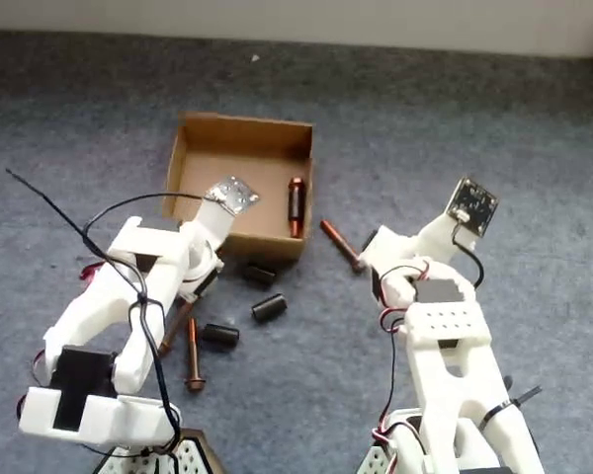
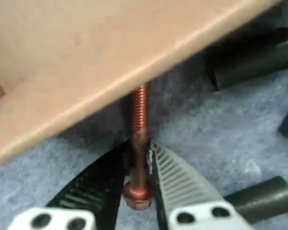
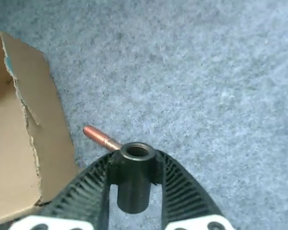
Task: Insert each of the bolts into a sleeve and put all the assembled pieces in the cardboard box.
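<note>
The left claw was closing on the shank of a copper-coloured threaded metal bolt just beside the brown cardboard box. The right claw pinched a black cylindrical sleeve. Both pieces looked rigid and slick, so side grips leaving thread and bore free suited them.

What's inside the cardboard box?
One copper bolt lies inside the cardboard box, by its right wall; it seems to wear a dark sleeve. The left arm's wrist covers part of the floor, so anything beneath it is hidden.
</note>
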Robot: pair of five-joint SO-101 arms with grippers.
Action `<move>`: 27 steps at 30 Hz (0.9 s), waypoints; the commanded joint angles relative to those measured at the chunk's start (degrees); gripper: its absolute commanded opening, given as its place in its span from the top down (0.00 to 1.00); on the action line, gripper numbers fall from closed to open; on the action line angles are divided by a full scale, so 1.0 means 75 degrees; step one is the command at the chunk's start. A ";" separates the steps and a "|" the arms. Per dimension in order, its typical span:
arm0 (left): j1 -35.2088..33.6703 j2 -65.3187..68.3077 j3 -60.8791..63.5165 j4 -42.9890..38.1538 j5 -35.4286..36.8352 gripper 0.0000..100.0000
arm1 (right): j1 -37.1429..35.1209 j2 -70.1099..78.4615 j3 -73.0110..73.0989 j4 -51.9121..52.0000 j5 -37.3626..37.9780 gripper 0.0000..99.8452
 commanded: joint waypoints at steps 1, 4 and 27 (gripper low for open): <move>0.0053 -0.0580 -0.0299 0.0610 0.0586 0.99 | 0.0076 -0.0217 -0.0018 -0.0404 -0.0070 1.00; 0.0018 -0.1412 -0.0287 0.1196 0.0809 0.99 | 0.0076 -0.0217 -0.0018 -0.0404 -0.0070 1.00; -0.1201 -0.4542 0.1131 0.1793 0.6799 0.89 | 0.0076 -0.0217 -0.0018 -0.0404 -0.0070 1.00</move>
